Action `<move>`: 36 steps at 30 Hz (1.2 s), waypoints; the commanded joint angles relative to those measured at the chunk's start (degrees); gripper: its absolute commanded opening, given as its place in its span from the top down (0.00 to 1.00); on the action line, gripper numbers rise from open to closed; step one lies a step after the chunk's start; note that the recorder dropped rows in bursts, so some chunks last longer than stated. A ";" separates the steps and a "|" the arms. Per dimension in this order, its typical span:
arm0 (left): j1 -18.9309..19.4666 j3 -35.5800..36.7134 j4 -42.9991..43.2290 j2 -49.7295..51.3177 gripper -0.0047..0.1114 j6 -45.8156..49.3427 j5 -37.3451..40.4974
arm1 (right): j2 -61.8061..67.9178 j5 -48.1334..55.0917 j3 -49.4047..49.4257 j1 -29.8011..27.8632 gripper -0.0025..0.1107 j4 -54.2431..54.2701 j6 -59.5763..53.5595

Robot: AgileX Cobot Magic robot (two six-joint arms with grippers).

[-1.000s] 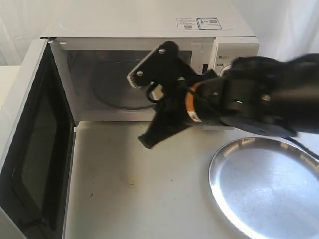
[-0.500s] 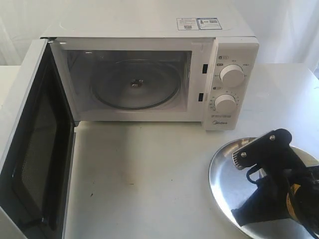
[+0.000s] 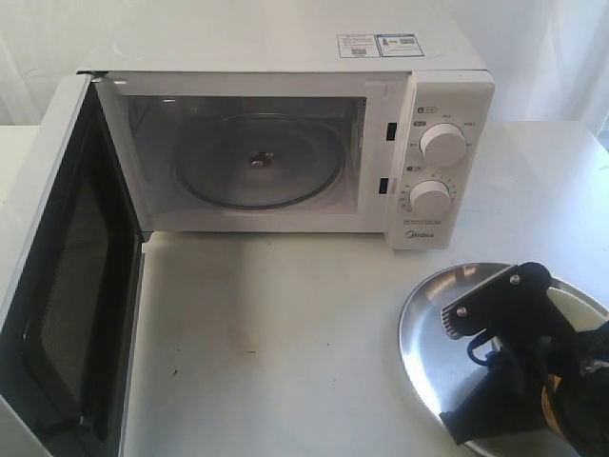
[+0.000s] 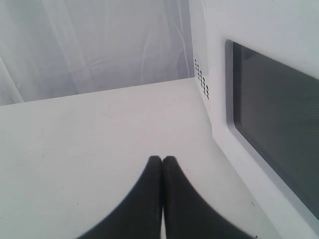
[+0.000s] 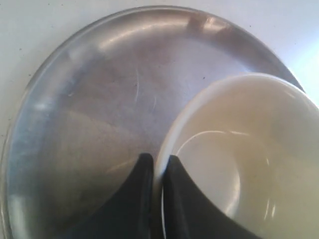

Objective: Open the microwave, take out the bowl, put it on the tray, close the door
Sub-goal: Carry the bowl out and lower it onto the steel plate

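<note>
The white microwave (image 3: 285, 52) stands at the back with its door (image 3: 67, 286) swung wide open to the left. Only the glass turntable (image 3: 257, 162) lies inside. My right gripper (image 3: 457, 421) hangs low over the steel tray (image 3: 428, 324) at the front right. In the right wrist view it (image 5: 157, 162) is shut on the rim of the cream bowl (image 5: 239, 149), one finger inside and one outside, with the tray (image 5: 99, 99) under the bowl. The arm hides most of the bowl in the exterior view. My left gripper (image 4: 162, 160) is shut and empty over the table, beside the door's outer face (image 4: 219, 74).
Two round white knobs (image 3: 443, 145) sit on the microwave's right panel. The open door juts toward the front left edge of the white table (image 3: 266, 352). A white curtain hangs behind.
My right arm has swung from in front of the microwave's opening to the front right, over the tray, and sunk a little lower there. The cavity now shows unobstructed.
</note>
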 commanded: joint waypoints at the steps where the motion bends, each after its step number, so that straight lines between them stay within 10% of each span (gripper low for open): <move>1: -0.07 -0.16 -0.44 -0.12 0.96 0.00 -0.22 | 1.68 0.52 0.64 -0.10 0.98 -0.73 3.42; 11: -0.07 -0.16 -0.44 -0.12 0.96 0.00 -0.22 | 1.84 0.52 0.64 -0.10 0.97 -3.87 7.88; 20: -0.07 -0.16 -0.44 -0.12 0.96 0.00 -0.22 | 1.84 4.62 0.64 -0.10 0.69 -8.74 14.09; 36: -0.07 -0.16 -0.44 -0.12 0.96 0.00 -0.22 | -13.66 -4.29 2.73 0.00 0.69 -16.35 23.01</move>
